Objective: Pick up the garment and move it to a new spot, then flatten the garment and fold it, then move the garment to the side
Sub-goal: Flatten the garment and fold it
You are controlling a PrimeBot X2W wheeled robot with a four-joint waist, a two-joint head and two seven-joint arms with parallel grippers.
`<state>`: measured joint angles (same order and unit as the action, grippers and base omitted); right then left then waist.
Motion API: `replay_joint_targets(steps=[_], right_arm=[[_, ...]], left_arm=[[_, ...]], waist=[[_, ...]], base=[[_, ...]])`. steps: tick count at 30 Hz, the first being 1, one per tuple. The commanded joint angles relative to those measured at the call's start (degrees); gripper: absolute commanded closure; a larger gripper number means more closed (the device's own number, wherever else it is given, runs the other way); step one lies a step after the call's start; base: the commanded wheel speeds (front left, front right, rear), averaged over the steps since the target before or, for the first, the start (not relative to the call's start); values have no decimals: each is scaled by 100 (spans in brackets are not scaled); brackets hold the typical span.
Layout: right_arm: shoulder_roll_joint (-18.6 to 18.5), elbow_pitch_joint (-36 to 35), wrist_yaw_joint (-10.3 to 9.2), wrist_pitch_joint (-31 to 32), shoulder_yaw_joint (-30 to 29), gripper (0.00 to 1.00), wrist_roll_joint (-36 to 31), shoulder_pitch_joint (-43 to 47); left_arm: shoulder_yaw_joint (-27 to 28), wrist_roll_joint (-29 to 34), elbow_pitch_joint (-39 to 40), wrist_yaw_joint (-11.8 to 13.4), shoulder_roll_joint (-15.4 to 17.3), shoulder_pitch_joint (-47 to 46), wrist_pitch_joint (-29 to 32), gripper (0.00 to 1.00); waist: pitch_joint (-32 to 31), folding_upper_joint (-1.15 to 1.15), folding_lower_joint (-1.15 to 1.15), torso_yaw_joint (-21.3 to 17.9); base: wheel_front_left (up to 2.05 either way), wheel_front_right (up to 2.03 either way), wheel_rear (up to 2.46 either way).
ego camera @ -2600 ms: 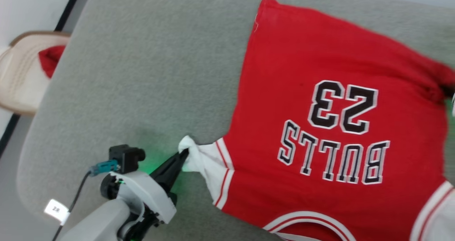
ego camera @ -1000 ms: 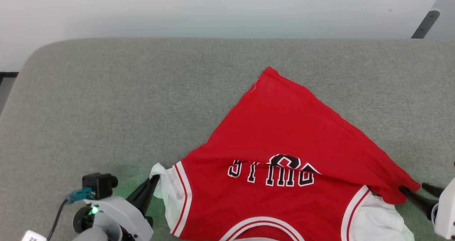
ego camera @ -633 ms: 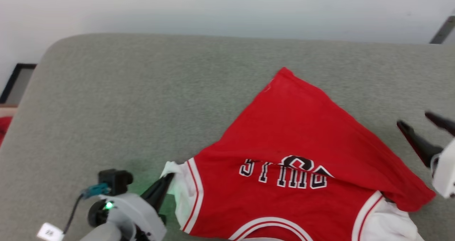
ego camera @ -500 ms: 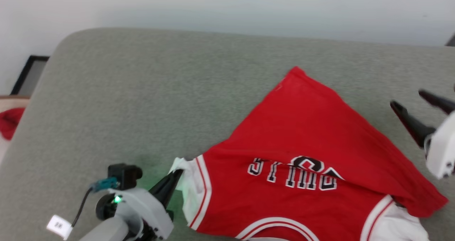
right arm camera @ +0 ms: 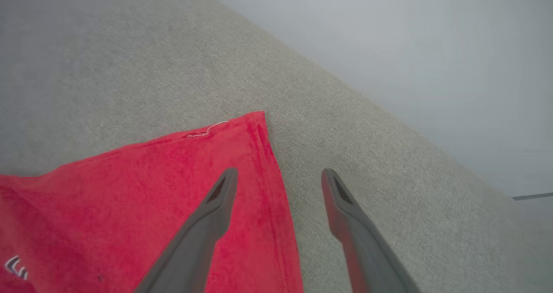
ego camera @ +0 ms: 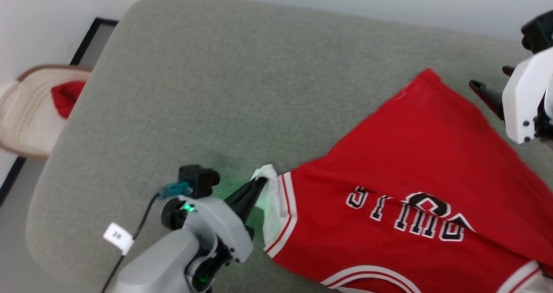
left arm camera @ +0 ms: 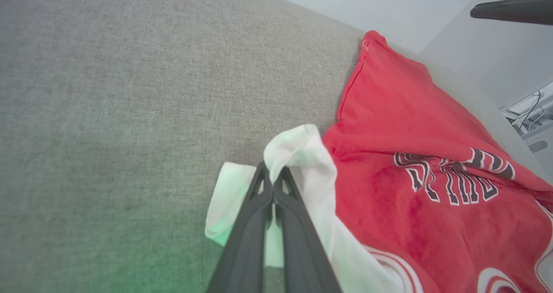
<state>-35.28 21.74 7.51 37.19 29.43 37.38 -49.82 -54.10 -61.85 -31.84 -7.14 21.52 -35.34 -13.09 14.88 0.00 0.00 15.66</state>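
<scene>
The red shirt (ego camera: 410, 167) lies on the grey cushion (ego camera: 207, 81) toward four o'clock, its white sleeve (left arm camera: 311, 163) pinched in the closed left gripper (left arm camera: 272, 172) at seven o'clock, while the right gripper (right arm camera: 278, 174) hangs wide open, empty, by its two o'clock corner.

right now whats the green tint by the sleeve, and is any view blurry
Head view: a green lamp by the left gripper tints the grey cushion and the white sleeve of the garment; picture slightly soft. Left wrist view: the same green wash on sleeve and cushion. Right wrist view: even light, no tint, jaws of the right gripper soft toward the bottom edge.
</scene>
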Motion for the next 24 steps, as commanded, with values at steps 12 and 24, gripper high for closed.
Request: replay_joint_targets(steps=[12,24], right_arm=[[-50,1689,-4,-47,1215,0,772,-1041],[1,2654,-4,554,2211,81,1370,-1077]], left_arm=[[-516,-191,-28,-41,-443,-544,-114,100],[-909,-511,-124,-35,-474,-760,-181,100]], waist=[[746,0,0,894],[879,0,0,1046]], base=[[0,0,0],[0,0,0]])
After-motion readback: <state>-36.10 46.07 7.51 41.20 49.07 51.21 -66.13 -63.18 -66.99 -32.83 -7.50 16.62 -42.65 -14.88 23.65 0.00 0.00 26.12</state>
